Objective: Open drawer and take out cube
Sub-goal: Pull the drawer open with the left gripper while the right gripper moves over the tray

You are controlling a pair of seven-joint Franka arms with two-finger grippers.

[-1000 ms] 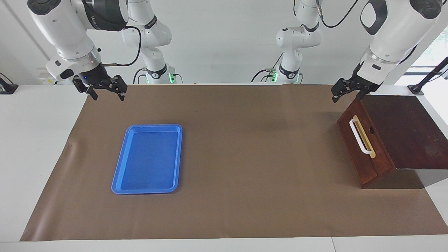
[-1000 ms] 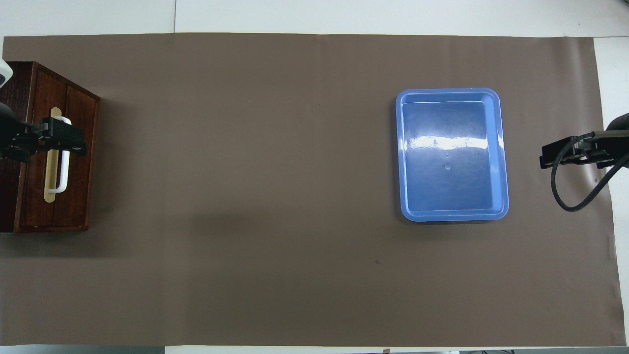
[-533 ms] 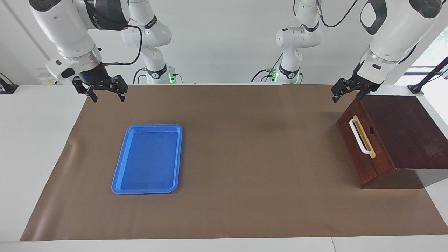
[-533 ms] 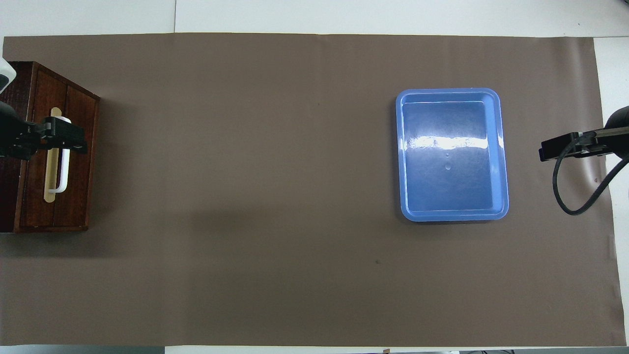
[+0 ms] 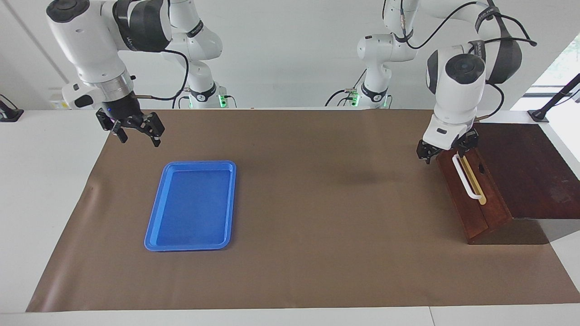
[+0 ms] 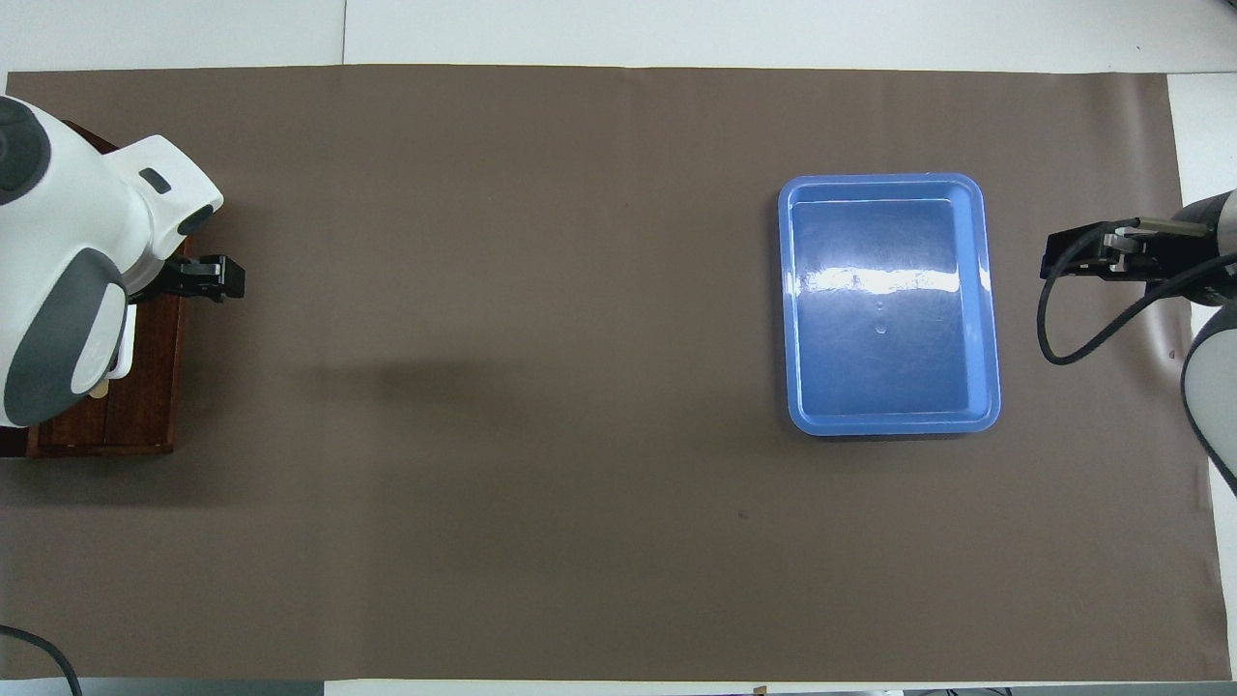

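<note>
The dark reddish-brown drawer (image 5: 473, 206) sits shut in its cabinet at the left arm's end of the table. Its white bar handle (image 5: 466, 179) lies on a tan strip. My left gripper (image 5: 446, 150) is open, above the front edge of the cabinet. One finger hangs in front of the drawer face, the other over the cabinet top. In the overhead view the left arm covers most of the drawer (image 6: 145, 406), and one finger (image 6: 208, 279) sticks out. My right gripper (image 5: 136, 131) is open and empty over the mat near the tray. The cube is hidden.
A blue plastic tray (image 5: 190, 206), with nothing in it, lies toward the right arm's end; it also shows in the overhead view (image 6: 889, 304). A brown mat (image 5: 317, 203) covers the table between tray and drawer.
The left arm has swung over and lowered its gripper from above the cabinet's corner to just above its front edge. The right gripper has dropped slightly toward the tray.
</note>
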